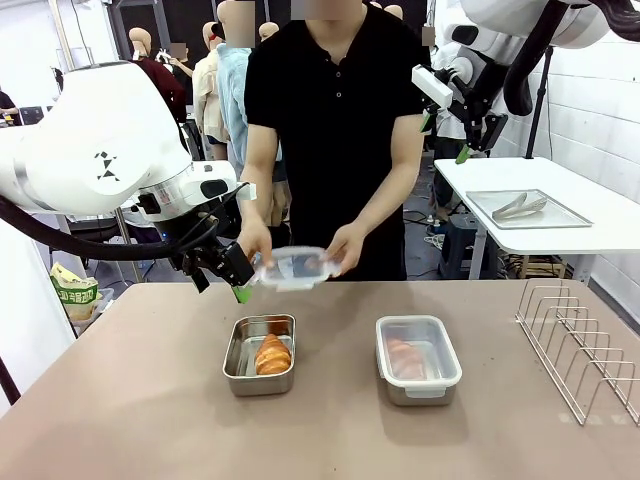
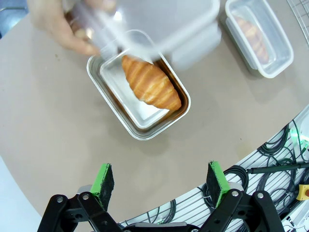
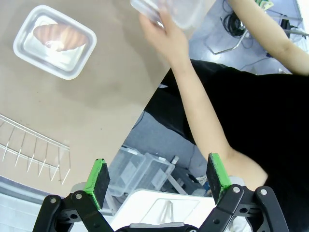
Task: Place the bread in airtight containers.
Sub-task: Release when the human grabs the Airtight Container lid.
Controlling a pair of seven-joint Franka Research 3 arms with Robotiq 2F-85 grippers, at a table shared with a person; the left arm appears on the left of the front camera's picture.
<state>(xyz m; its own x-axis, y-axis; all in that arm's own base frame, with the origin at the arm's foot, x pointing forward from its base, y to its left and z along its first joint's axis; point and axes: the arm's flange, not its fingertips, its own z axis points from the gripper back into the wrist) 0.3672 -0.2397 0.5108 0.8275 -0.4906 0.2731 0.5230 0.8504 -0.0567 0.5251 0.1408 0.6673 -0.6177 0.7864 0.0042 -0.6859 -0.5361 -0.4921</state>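
An open steel airtight container point(image 1: 240, 374) point(image 2: 141, 133) sits left of centre with a golden croissant point(image 1: 272, 354) point(image 2: 150, 84) lying in it. To its right a second container point(image 1: 419, 359) point(image 2: 259, 36) point(image 3: 54, 41) has its clear lid on, and another croissant point(image 1: 403, 356) point(image 3: 60, 35) shows through the lid. The person holds a loose clear lid point(image 1: 292, 267) point(image 2: 159, 24) point(image 3: 176, 10) in both hands above the open container. My left gripper point(image 1: 236, 276) point(image 2: 159, 179) hangs open and empty just left of that lid. High at the right, my right gripper point(image 1: 445, 138) point(image 3: 157, 175) is open and empty.
A wire rack point(image 1: 580, 345) stands at the table's right edge. Behind it, a white side table carries a flat metal tray point(image 1: 560, 216) with tongs. A bag point(image 1: 75, 296) sits off the table's left side.
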